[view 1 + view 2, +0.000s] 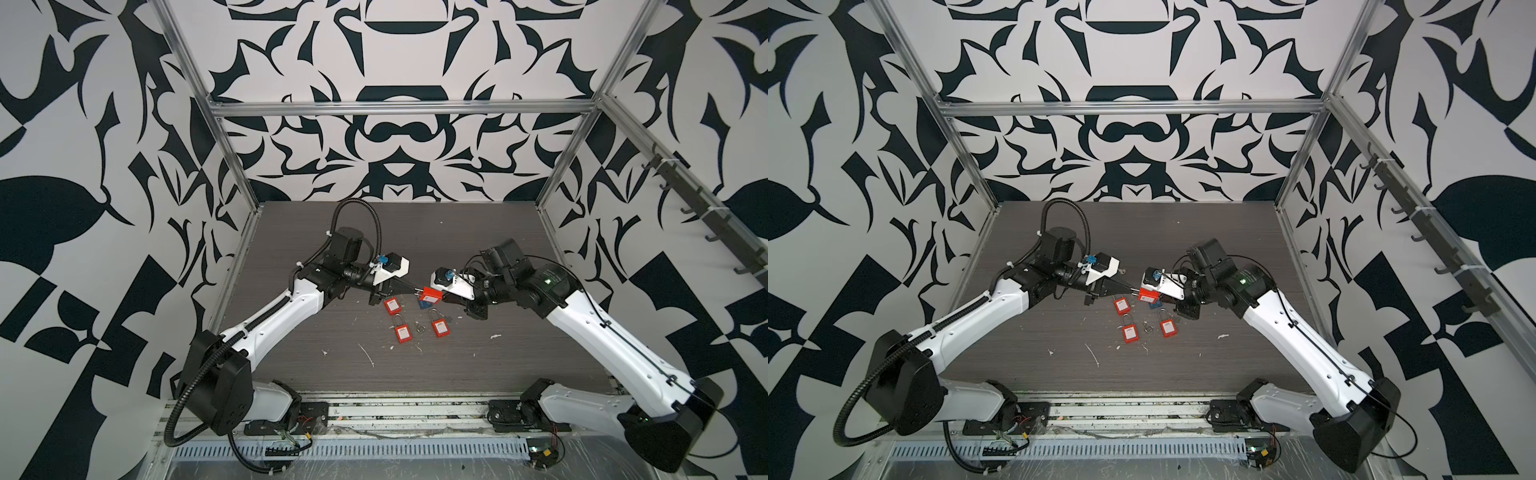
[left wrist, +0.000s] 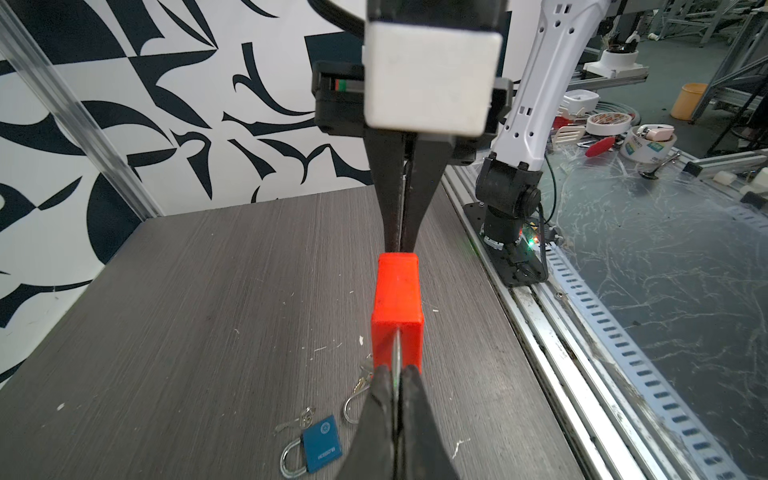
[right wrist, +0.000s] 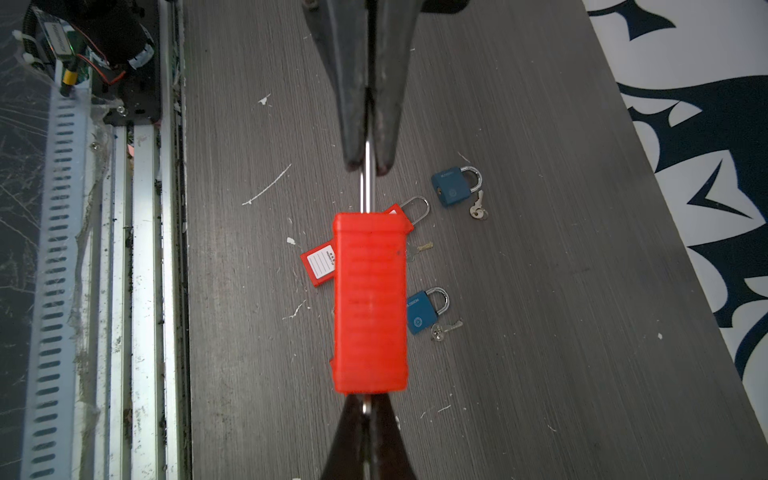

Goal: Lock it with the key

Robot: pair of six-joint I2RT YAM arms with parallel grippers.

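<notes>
Dark wood-grain tabletop [image 1: 415, 232] lies under me, boxed in by black-and-white patterned walls. The red padlock [image 3: 370, 303] hangs above it, clear of the surface, between my two pincers near the middle of the bench. My left pincer [image 2: 397, 378] is clenched on the steel shackle [image 3: 367, 187], seen edge-on as a thin bright bar running into the top of the body. My right pincer [image 3: 365, 405] is clenched at the opposite end, on a sliver of metal poking out of the base. I take that to be the key [image 3: 365, 410] seated in its slot, though little of it shows. So, as I judge it, the lift, the bracing and the grip on the key are done and the turn is left. I cannot tell whether the shackle is pushed fully home. The body is a tall, ribbed, bright orange-red plastic block, its narrow side toward my right wrist camera. Below it lie other red padlocks [image 1: 402, 333], two blue padlocks [image 3: 451, 187] and loose keys [image 3: 478, 210], none of them in my grasp.
</notes>
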